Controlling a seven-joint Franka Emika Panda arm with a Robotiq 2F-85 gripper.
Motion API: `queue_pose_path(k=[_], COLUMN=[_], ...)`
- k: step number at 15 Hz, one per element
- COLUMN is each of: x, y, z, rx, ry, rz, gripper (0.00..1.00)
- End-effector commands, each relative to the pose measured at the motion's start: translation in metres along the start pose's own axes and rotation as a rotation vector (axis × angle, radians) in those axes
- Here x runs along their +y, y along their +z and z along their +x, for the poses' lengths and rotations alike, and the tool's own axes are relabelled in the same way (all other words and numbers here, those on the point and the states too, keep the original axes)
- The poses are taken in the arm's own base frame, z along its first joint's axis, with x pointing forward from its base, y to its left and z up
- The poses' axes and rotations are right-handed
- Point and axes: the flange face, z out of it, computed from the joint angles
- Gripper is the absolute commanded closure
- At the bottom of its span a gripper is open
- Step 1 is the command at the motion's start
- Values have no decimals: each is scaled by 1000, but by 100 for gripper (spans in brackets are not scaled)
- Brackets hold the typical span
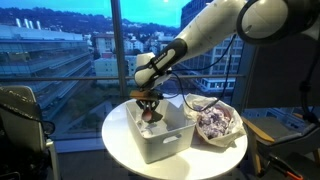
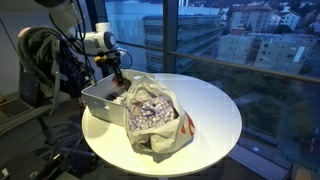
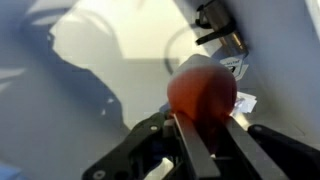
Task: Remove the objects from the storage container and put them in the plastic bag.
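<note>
Gripper (image 3: pixel 205 130): pinching reddish-brown item (image 3: pixel 201 88) inside storage container (image 1: pixel 166 145)
Done: mottled cloth (image 1: pixel 215 120) already in plastic bag (image 2: pixel 162 140)
Left: the item's transfer to bag

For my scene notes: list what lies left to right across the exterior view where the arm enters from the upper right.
dark chair → white tub → plastic bag

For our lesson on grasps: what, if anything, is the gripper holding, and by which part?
The reddish rounded item, pinched by its two opposite sides between the fingers of the gripper.
</note>
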Motion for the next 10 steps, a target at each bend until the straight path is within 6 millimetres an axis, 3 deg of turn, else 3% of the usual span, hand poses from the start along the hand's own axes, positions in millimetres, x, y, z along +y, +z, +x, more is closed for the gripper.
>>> queue_pose_path(k=[1,5,10], x=[40,86,151], y=[-64,-112,-154], z=[-22,-47,-86], rx=[102,211,276], ry=[68,231,453], rz=[-157,-269,-307], gripper=[90,92,91])
